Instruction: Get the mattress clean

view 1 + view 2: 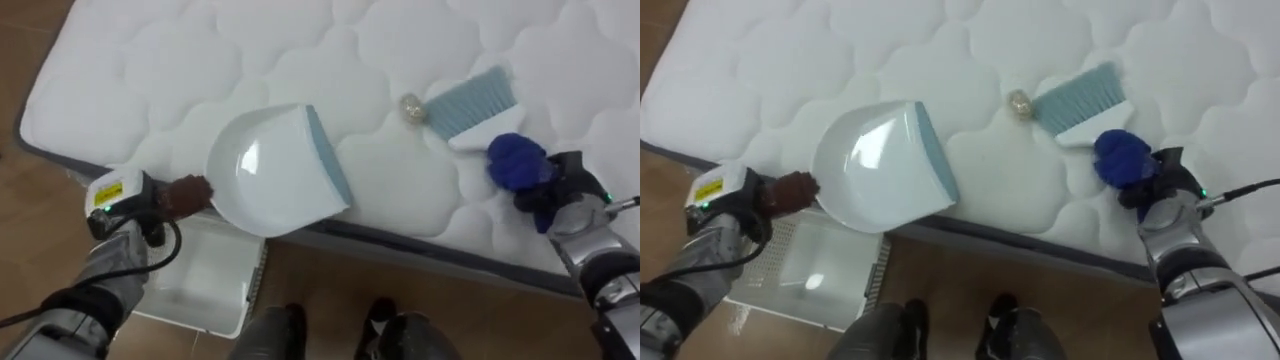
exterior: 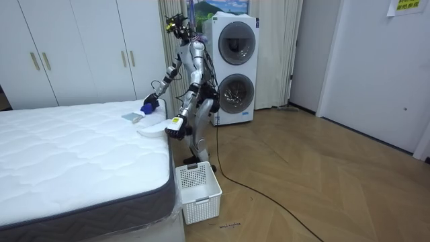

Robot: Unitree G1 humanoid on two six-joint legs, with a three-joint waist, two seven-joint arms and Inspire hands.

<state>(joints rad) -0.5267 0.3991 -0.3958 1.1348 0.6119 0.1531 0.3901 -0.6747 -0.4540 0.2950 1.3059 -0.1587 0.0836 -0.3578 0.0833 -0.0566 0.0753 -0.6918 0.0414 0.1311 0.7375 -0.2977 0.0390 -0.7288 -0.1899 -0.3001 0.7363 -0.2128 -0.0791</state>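
Observation:
A white dustpan point(image 1: 265, 170) with a grey-blue lip lies on the white quilted mattress point(image 1: 200, 60) near its edge, the lip facing right. My left hand point(image 1: 145, 205) is shut on its brown handle point(image 1: 188, 193), just off the bed's side. A small crumpled ball of trash point(image 1: 410, 108) lies on the mattress right of the pan. The pale blue bristles of a brush point(image 1: 468, 100) touch the ball from the right. My right hand point(image 1: 553, 190) is shut on the brush's dark blue handle point(image 1: 515, 160).
A white slatted basket point(image 1: 205, 275) stands on the wooden floor against the bed, below the dustpan. I stand at the bed's side point(image 2: 168, 175); behind me are two stacked washing machines point(image 2: 235, 67), and white wardrobes point(image 2: 74, 54) line the wall.

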